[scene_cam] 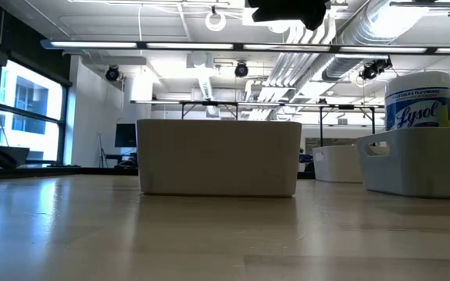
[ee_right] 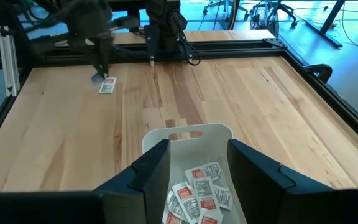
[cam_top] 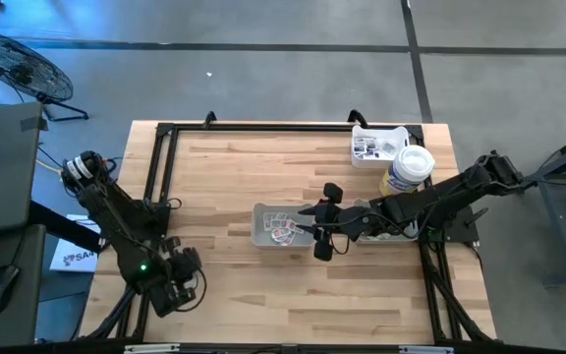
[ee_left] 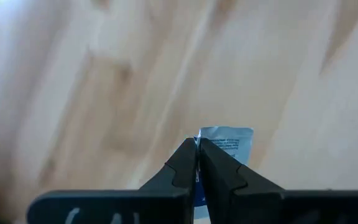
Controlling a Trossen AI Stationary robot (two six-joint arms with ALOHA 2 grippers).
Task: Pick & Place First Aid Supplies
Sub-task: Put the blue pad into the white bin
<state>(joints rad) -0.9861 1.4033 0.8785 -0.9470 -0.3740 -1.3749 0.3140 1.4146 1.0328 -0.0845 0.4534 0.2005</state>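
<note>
1. Wooden table fills the high view, with a black frame round its edge; the low view looks across it into a lit hall with ducts overhead.
2. We note the right arm reaching from the right edge toward the table's middle, and the left arm folded at the near left corner.
3. We note three grey trays: one at the centre, one at the far right corner with printed packets in it, and one under the right arm with a white bottle standing behind it.
4. Right gripper hangs over the central tray with its fingers part open and nothing between them. Below it lie several white packets with red and dark print.
5. Left gripper is low over the bare wood, its fingers pressed together. A small white packet shows just past the tips, which pinch its edge.
6. The right wrist view shows the same packet at the left gripper's tips, well apart from the central tray.
7. We judge that the left arm is far nearer this packet, which is held between its tips. The central tray lies toward the table's middle from there.
</note>
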